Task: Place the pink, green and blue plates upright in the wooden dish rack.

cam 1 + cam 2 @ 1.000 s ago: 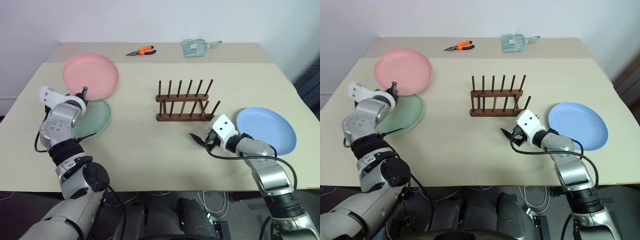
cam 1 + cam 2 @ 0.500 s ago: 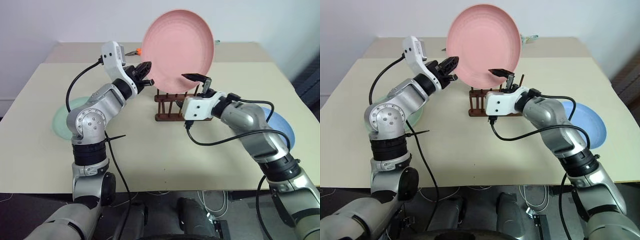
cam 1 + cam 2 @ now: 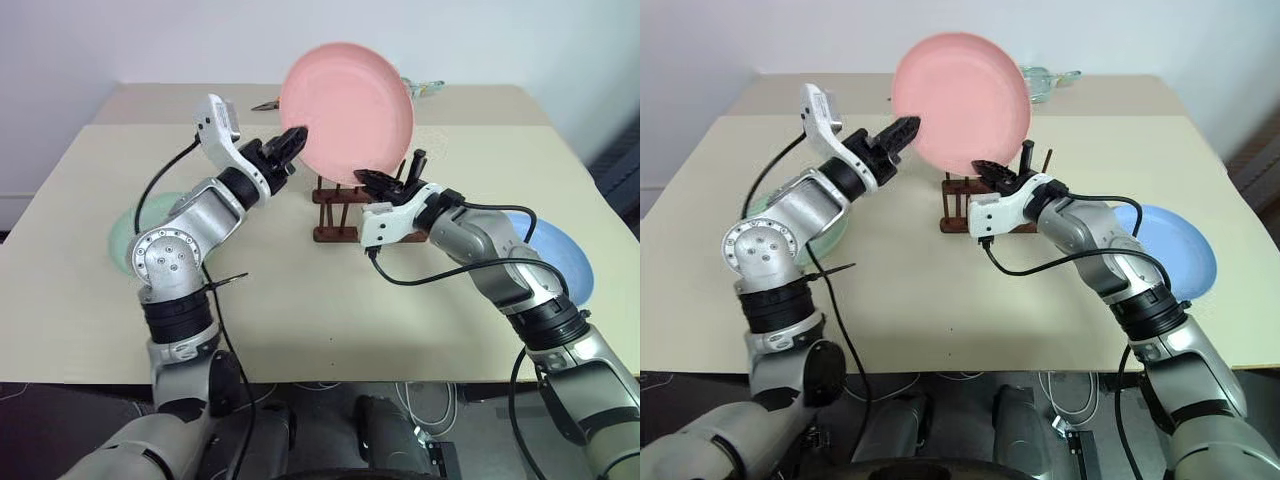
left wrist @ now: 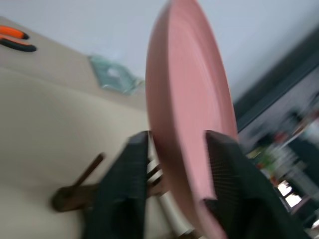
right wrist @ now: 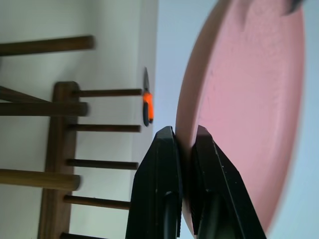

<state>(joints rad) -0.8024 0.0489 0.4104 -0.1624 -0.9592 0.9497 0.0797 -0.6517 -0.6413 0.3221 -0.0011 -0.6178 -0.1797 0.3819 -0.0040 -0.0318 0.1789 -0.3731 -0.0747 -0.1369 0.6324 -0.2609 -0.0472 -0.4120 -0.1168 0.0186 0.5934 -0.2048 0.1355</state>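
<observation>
The pink plate (image 3: 345, 105) stands upright in the air just above the wooden dish rack (image 3: 335, 233). My right gripper (image 3: 370, 179) is shut on its lower rim, and in the right wrist view both fingers (image 5: 164, 164) press on the rim. At the plate's left edge my left gripper (image 3: 297, 140) is open, its fingers (image 4: 130, 169) standing apart on either side of the rim. The green plate (image 3: 128, 235) lies flat at the left, partly behind my left arm. At the right, the blue plate (image 3: 562, 258) lies flat behind my right arm.
Orange pliers (image 4: 15, 35) and a clear plastic bag (image 3: 1042, 80) lie at the back of the table. The pale table (image 3: 330, 310) has free room in front of the rack.
My right gripper has shut on the pink plate's lower rim. My left gripper, shut on the plate before, has opened. The plate has sunk a little toward the rack.
</observation>
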